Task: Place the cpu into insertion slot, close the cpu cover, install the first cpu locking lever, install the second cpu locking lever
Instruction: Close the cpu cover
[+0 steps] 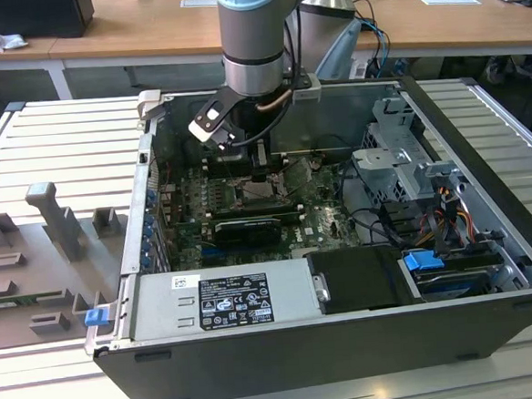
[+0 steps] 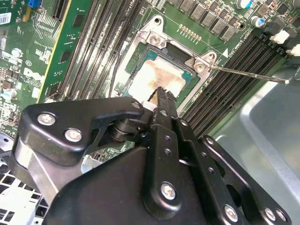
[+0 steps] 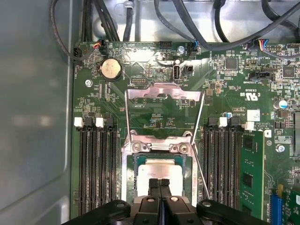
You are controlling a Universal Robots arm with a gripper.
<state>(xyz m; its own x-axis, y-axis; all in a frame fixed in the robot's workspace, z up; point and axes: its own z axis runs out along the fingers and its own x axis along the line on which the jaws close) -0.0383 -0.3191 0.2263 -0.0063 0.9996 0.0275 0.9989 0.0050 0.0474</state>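
Note:
The cpu (image 3: 161, 169) lies flat in the insertion slot (image 3: 127, 172), its pale face showing in both wrist views. In the second wrist view the cpu (image 2: 161, 75) sits inside the slot's silvery rim (image 2: 156, 38). The cpu cover (image 3: 164, 91) stands swung open beyond the slot, and the board shows through its window. A thin locking lever (image 3: 199, 154) stands loose beside the slot, also seen as a rod (image 2: 248, 74). My gripper (image 3: 159, 183) is shut, its tips together right over the cpu's face with nothing held. In the exterior view the gripper (image 1: 260, 171) reaches down into the computer case (image 1: 287, 362).
Long black memory slots (image 3: 96, 168) flank the socket on both sides. A green card (image 3: 250, 173) stands beside them. Black cables (image 3: 197, 23) cross the case wall. A grey drive cage (image 1: 400, 158) and a black graphics card (image 1: 248, 230) lie near the arm.

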